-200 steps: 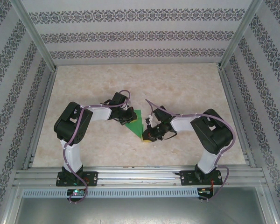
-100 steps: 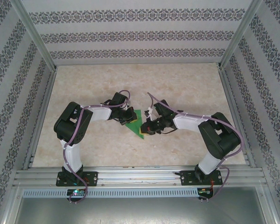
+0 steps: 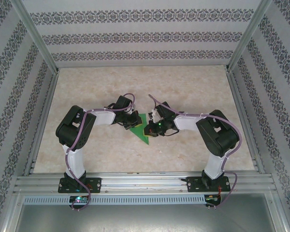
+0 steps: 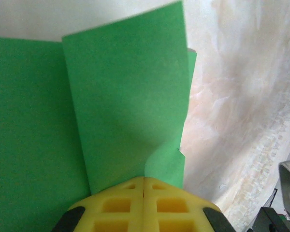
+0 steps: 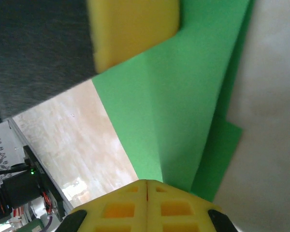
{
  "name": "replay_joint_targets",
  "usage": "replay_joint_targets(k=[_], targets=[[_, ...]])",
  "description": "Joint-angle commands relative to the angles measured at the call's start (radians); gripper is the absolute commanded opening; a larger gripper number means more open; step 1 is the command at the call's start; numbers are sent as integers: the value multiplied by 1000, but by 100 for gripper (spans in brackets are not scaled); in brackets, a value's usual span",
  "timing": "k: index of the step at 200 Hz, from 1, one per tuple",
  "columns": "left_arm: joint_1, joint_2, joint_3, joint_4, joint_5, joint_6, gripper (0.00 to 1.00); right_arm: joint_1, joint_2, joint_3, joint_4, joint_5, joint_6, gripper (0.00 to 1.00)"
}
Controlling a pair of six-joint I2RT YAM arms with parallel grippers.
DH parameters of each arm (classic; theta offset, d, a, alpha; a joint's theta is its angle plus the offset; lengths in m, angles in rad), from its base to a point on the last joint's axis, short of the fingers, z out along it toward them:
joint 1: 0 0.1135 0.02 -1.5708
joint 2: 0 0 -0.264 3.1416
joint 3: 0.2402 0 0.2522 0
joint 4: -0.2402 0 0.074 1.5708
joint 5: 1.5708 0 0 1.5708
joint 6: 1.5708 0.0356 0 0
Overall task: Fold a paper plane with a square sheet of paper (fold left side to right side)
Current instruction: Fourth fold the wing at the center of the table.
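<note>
While both arms lean in over the middle of the marbled beige table [image 3: 193, 92], the bright green folded sheet of paper [image 3: 141, 132] lies flat between them, a pointed wedge with its tip aimed at the near edge. Left gripper [image 3: 134, 123] sits at the paper's left edge, right gripper [image 3: 150, 129] at its right edge, the two just beside each other.

Over to the left wrist: the left gripper [image 4: 143, 180] has its yellow pads pressed flat together, no gap at all, tips right at the green paper [image 4: 125, 96]. One flap lies over a wider layer underneath, with a small notched corner poking out on the right against the table [image 4: 237, 121].

From the right wrist, same story: the right gripper [image 5: 147, 183] is closed up tight, tips against the layered paper [image 5: 183, 111]. Whether either one has paper pinched between its pads, I can't tell. Up top, a blurred yellow pad [image 5: 133, 29] of the left gripper sits over the sheet.
</note>
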Motion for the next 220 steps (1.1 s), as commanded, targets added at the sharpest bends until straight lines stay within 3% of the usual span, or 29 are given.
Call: replay_joint_targets(k=[1,71,104,220], targets=[[3,15,-30,-81,-53,20,0,0,24,10,-27,34,-10,0],[3,7,-24,-65,-56,30,0,18,55,32,-160,107,-69,0],[9,-1,-24,-34,-54,31,6,35,71,60,-252,165,-110,0],[119,39,-2,112,-67,108,6,54,86,66,-328,212,-131,0]])
